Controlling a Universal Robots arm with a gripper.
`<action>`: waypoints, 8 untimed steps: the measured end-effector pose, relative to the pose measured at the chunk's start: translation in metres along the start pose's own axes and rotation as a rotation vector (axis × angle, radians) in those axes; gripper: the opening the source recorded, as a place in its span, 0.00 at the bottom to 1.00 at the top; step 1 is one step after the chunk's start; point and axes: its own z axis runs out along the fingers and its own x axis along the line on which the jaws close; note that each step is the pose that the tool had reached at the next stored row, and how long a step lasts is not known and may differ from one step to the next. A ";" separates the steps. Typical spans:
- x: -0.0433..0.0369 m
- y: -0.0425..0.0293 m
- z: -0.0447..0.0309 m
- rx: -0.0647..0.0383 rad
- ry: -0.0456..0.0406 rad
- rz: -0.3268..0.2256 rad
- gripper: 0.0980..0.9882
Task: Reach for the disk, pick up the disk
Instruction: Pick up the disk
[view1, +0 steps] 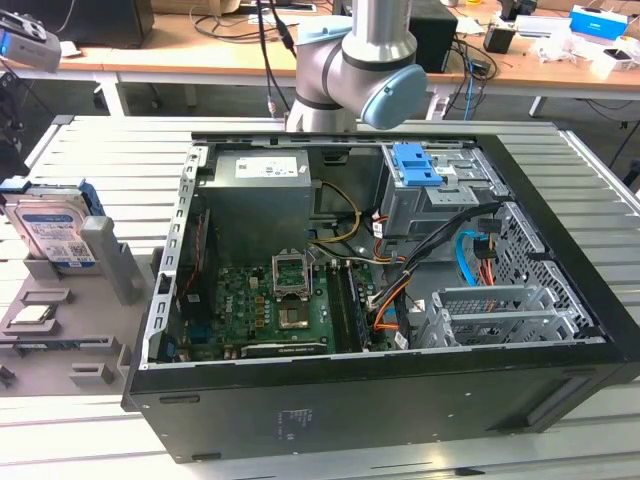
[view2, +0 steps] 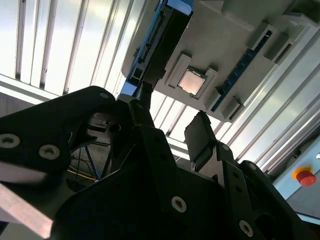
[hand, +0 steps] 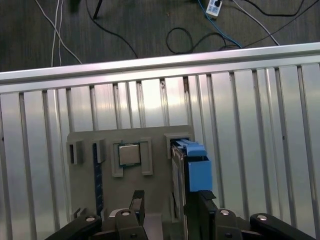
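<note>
The disk (view1: 52, 232), a silver-grey hard drive with a white and blue label in a blue bracket, stands on edge in a grey holder (view1: 105, 262) at the exterior view's left, outside the computer case. In the first wrist view the disk (hand: 196, 167) shows edge-on, close to my gripper (hand: 171, 202). The dark fingers (hand: 137, 200) stand apart, open, with nothing held. In the second wrist view the gripper (view2: 172, 125) hangs clear of the disk (view2: 159, 42), not touching it.
A small square silver chip (hand: 129, 154) sits in a pocket of the holder beside the disk. The open black computer case (view1: 380, 400) takes up the middle of the slatted metal table (view1: 120, 140). The arm's grey and blue joint (view1: 355, 75) is behind the case.
</note>
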 end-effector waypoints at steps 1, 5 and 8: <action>0.0000 0.0000 0.0010 0.000 0.0000 0.000 0.50; -0.0002 -0.0002 0.0053 0.000 0.0001 0.000 0.50; -0.0004 -0.0003 0.0080 0.000 0.0000 0.000 0.50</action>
